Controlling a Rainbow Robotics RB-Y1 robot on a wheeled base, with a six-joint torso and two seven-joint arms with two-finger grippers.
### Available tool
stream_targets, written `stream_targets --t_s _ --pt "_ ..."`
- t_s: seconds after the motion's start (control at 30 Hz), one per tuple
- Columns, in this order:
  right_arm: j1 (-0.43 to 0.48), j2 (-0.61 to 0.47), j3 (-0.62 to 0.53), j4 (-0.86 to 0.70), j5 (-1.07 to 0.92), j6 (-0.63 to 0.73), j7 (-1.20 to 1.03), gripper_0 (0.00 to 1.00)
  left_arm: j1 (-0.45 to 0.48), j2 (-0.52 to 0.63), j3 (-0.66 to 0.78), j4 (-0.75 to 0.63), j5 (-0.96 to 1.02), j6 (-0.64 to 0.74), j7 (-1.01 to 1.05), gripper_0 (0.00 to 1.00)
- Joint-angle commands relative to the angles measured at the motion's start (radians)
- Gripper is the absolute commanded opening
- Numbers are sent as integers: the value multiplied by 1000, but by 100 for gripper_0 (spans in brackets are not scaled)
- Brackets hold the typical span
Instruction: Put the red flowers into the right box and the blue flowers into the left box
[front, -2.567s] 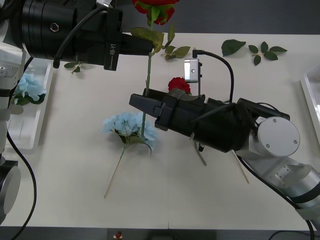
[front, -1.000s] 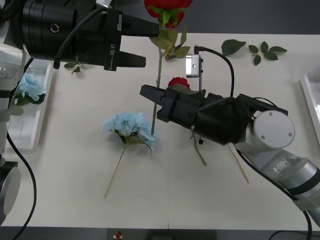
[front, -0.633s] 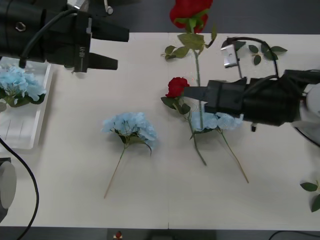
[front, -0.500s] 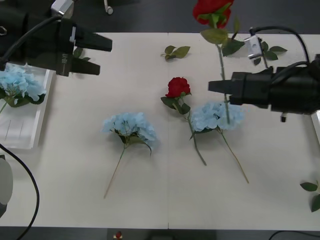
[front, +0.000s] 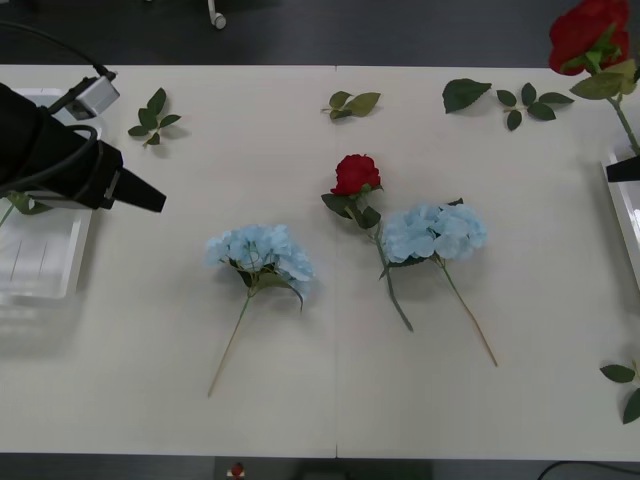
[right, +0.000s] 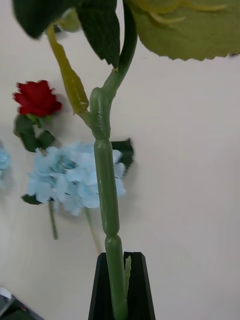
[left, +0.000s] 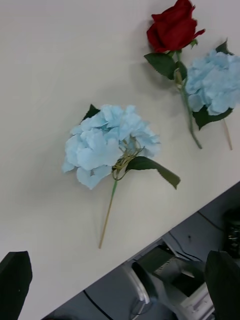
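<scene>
The right claw (right: 120, 280) pinched a red rose (front: 592, 32) beside the right box (front: 622, 205). One rose (front: 356, 173) and two blue flowers (front: 260, 250) remained on the surface (front: 150, 330); left claw (left: 120, 277) spread.

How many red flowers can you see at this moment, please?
2. One red flower lies on the table's middle, beside a blue flower. The other red flower is held upright by its stem in the right gripper near the right box.
</scene>
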Motion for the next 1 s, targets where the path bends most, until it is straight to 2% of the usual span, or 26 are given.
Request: stream_targets --t_s 0.03,0.23,0.4,0.73,1.0 --pt "-18 -41 -33 37 94 25 36 0 96 59 -28 -117 -21 -88 -56 100" --pt "-19 -45 -62 111 245 134 72 0 219 116 -120 -247 -88 -235 -66 100" --pt "-18 -24 -62 186 353 195 184 0 277 134 -198 -287 -114 -312 -79 100" --pt "-18 54 -62 313 637 226 222 0 283 133 -373 -289 -242 -372 -88 100" --pt "-18 156 -62 448 796 117 205 0 273 131 -539 -267 -372 -482 -63 100"
